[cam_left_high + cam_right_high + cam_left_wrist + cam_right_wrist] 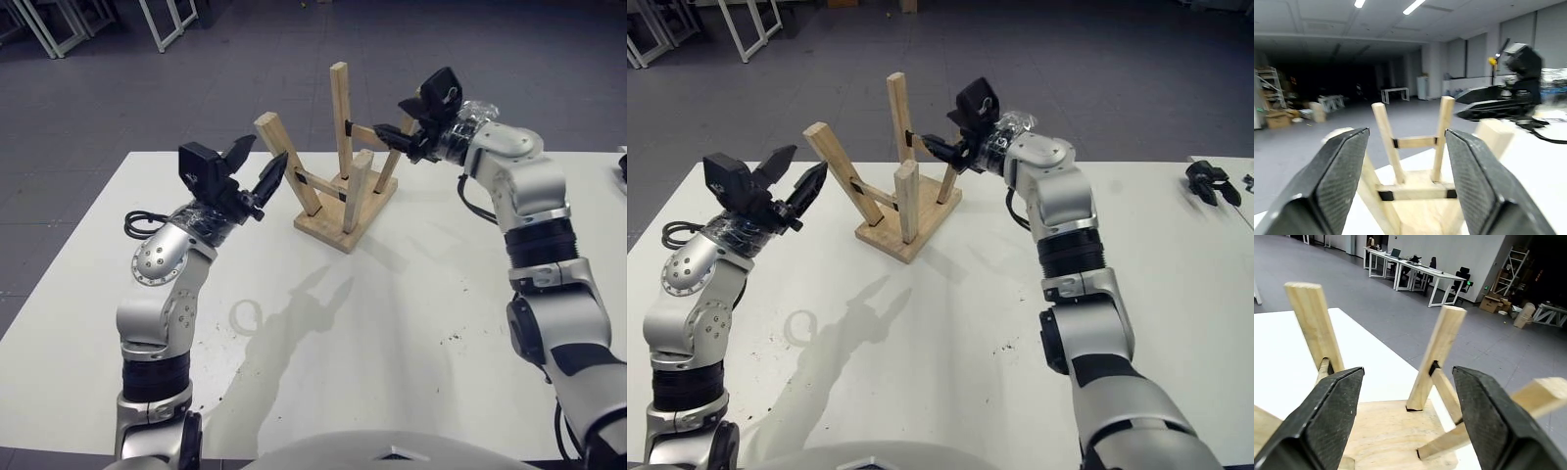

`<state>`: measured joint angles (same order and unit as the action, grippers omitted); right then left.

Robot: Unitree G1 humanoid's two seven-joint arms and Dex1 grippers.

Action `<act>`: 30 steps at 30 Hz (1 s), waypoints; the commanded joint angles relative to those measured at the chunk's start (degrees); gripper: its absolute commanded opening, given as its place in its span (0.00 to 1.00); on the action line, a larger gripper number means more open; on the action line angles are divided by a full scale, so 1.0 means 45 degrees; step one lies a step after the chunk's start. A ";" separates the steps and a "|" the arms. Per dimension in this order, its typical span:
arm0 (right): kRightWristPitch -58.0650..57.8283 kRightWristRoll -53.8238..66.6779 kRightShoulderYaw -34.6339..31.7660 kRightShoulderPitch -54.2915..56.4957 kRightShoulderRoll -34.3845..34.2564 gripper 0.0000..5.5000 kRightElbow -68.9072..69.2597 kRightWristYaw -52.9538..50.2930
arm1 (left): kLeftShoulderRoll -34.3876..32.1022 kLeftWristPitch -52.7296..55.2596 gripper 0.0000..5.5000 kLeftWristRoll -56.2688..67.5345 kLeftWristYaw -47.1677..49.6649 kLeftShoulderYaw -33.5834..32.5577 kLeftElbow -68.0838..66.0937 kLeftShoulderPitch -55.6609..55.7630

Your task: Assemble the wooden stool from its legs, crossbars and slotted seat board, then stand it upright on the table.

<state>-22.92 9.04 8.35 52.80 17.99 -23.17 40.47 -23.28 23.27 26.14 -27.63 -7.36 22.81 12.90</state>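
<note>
Pale wooden stool (355, 196) sits upside down on the table (392, 323), seat board (328, 223) flat and legs up with crossbars fitted, a steady pose for joining but not yet upright. Left claw (269, 147) hovers wide open beside the left leg (284, 152), empty; right claw (384, 137) gapes empty at the upper crossbar (367, 135), likely poised for turning it over

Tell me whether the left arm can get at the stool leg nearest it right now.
Probably yes. The left tool stands open right beside the near leg of the upturned stool, with nothing between them; the right tool is at the far side.
</note>
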 commanded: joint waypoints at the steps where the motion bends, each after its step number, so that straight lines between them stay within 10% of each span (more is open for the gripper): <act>1: -0.0003 0.0106 0.0984 -0.0808 -0.0274 0.60 0.0843 0.1443 | -0.0765 0.0769 0.52 0.0085 -0.0846 0.0661 0.0386 -0.0411; 19: -0.3826 0.1622 0.1478 -0.2397 -0.0671 0.60 0.7132 0.1379 | -0.5417 0.0303 0.52 0.0538 -0.6605 -0.0380 -0.1145 -0.1776; 30: -0.4296 0.1593 0.1964 -0.2864 0.0387 0.60 0.8247 0.1618 | -0.5308 0.1378 0.52 0.1879 -0.6196 -0.0526 0.1526 -0.3468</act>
<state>-41.41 15.95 16.13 40.48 18.93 12.46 47.22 -46.79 27.45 33.79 -57.04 -10.19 27.19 -2.51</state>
